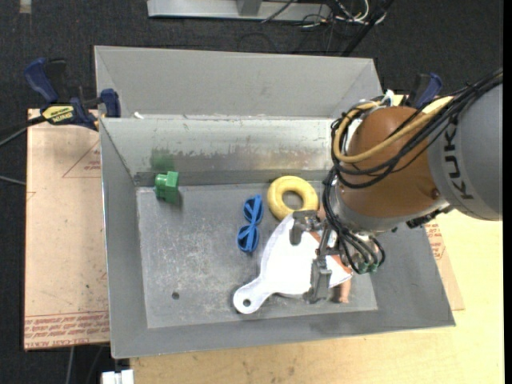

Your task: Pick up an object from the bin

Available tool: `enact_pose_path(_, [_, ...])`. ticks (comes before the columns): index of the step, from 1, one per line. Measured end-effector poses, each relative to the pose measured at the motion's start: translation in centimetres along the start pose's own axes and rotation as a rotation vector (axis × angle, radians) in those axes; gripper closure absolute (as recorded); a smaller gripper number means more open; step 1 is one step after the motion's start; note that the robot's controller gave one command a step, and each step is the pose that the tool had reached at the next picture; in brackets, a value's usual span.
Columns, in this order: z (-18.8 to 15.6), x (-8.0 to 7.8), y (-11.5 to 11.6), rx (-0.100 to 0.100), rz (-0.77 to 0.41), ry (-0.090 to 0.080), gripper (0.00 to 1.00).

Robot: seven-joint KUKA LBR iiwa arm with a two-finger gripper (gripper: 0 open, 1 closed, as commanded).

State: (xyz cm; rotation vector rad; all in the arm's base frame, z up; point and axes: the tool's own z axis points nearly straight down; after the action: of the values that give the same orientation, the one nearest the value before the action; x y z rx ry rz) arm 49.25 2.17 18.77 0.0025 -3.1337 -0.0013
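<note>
My gripper (311, 257) hangs low over the right middle of the bin, its two dark fingers (319, 283) spread apart and open. Under them lies a flat white paddle-shaped board (276, 269), its wide end beneath the fingers and its handle with a hole pointing to the lower left. A yellow ring (291, 195) rests just behind the board, close to the gripper. A small orange-and-white item (343, 283) peeks out at the gripper's right, mostly hidden by it.
Blue toy glasses (251, 223) lie left of the board. A green block (167, 185) sits in the far left corner by the back wall. The arm's brown cover and cables hang over the bin's right side.
</note>
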Motion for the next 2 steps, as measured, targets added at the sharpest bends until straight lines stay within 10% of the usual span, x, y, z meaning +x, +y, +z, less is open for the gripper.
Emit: enact_pose_path(2, [6.0, 0.5, 2.8, 0.0, -0.121, -0.007, 0.0])
